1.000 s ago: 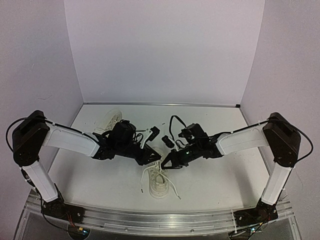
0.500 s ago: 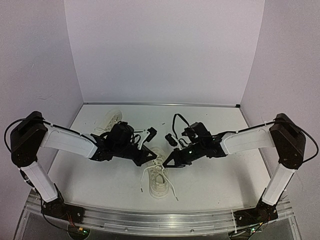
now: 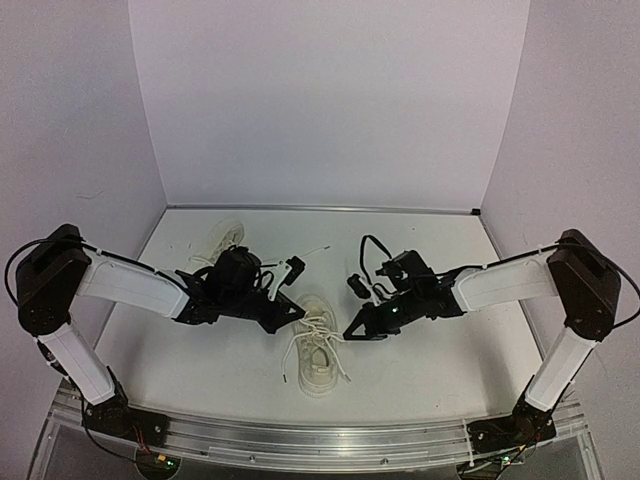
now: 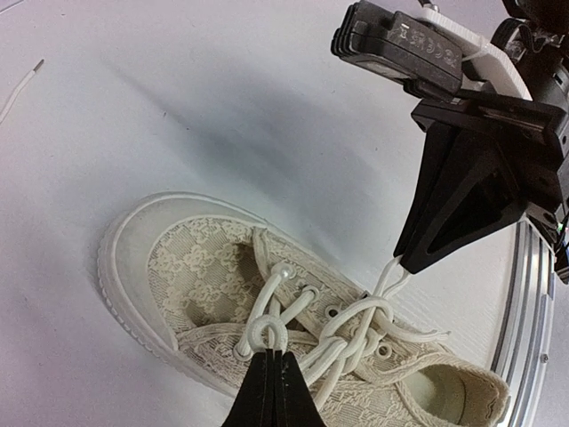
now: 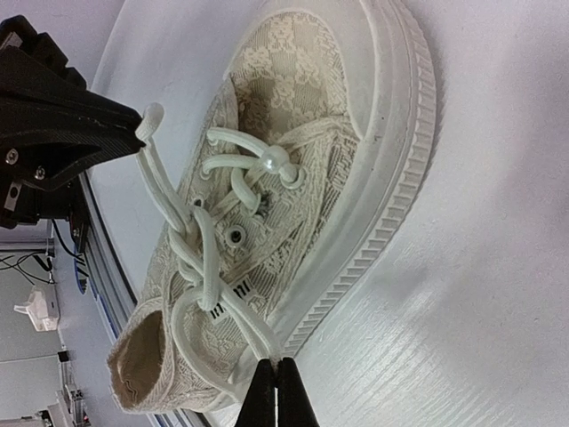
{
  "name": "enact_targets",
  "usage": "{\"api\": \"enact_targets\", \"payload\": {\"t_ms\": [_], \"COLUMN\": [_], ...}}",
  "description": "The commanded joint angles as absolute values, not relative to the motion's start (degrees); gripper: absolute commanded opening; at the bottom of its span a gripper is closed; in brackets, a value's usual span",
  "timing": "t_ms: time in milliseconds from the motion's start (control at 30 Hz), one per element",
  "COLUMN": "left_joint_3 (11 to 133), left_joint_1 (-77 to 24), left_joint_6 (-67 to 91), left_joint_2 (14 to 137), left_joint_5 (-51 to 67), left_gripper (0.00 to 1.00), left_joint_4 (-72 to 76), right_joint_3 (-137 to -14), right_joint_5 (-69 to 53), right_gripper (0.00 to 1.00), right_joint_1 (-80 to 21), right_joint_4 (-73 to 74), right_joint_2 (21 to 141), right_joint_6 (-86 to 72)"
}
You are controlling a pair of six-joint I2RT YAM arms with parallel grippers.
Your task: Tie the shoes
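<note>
One cream lace-up shoe (image 3: 318,350) lies mid-table between both arms, toe pointing away. My left gripper (image 3: 301,312) is at its left side, shut on a small loop of white lace (image 4: 264,334) over the eyelets; the tips (image 4: 274,358) are pinched together. My right gripper (image 3: 348,334) is at the shoe's right side, shut on another lace loop (image 5: 233,331) beside the sole (image 5: 373,213). Between the two loops the laces cross in a loose knot (image 4: 373,322). The second shoe (image 3: 222,240) lies at the back left, partly hidden behind my left arm.
A loose thin lace end (image 3: 316,249) trails on the table behind the grippers. A metal rail (image 3: 320,437) runs along the near edge. White walls close the table at the back and on both sides.
The left gripper has shut on its lace loop. Both grippers have drawn apart, left going left and right going right, taking the loops out to each side of the shoe.
</note>
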State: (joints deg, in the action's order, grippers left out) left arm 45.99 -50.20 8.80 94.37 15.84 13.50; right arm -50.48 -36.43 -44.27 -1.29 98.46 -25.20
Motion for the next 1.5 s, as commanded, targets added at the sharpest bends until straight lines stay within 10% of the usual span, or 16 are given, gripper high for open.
{"api": "enact_targets", "payload": {"t_ms": [0, 1467], "left_joint_3": [45.4, 57.7], "left_joint_1": [-49.5, -62.7], "left_joint_6": [7.7, -16.2], "left_joint_2": [90.7, 99.7], "left_joint_5": [14.2, 13.1], "left_gripper": [0.00, 0.03], "left_joint_4": [14.6, 6.4], "right_joint_3": [-49.5, -76.7], "right_joint_5": [-34.5, -45.3], "right_gripper": [0.00, 0.00], "right_joint_1": [-43.6, -48.7], "right_joint_4": [0.0, 4.3], "right_joint_2": [96.3, 113.4], "right_joint_6": [-23.2, -21.8]}}
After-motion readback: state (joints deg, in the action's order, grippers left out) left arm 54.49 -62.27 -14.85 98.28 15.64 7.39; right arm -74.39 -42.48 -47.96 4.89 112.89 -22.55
